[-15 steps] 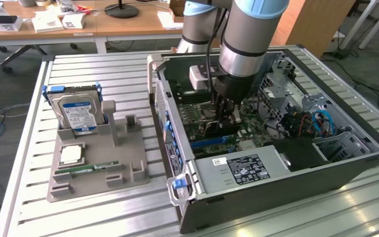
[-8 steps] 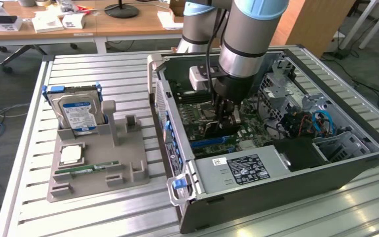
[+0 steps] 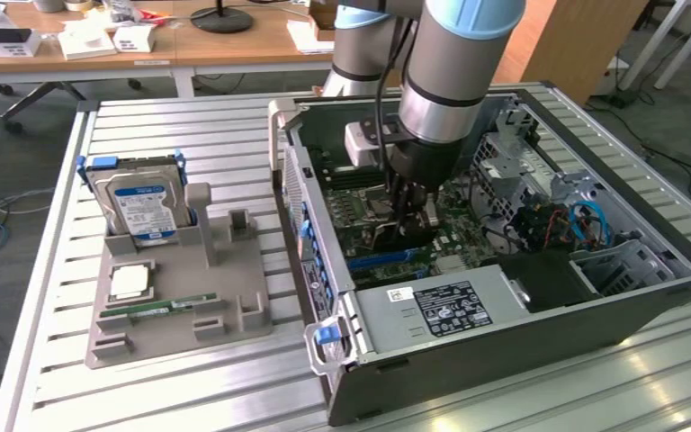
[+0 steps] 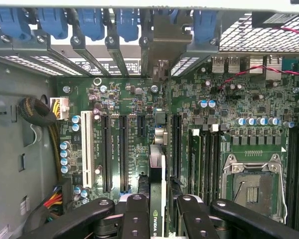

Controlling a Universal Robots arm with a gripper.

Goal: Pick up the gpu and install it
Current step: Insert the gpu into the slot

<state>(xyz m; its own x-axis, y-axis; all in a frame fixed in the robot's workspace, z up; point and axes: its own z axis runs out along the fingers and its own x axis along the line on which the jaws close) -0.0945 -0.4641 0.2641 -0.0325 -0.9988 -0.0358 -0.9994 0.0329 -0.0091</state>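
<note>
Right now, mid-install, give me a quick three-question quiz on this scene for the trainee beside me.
1. True or false: the gripper is shut on the gpu, holding it on edge inside the computer case.
2. Which item stands upright in the grey fixture on the table? A. hard drive B. cooling fan C. power supply
3. What colour are the slot latches along the case wall, as the wrist view shows them?
Key: 1 true; 2 A; 3 blue.
</note>
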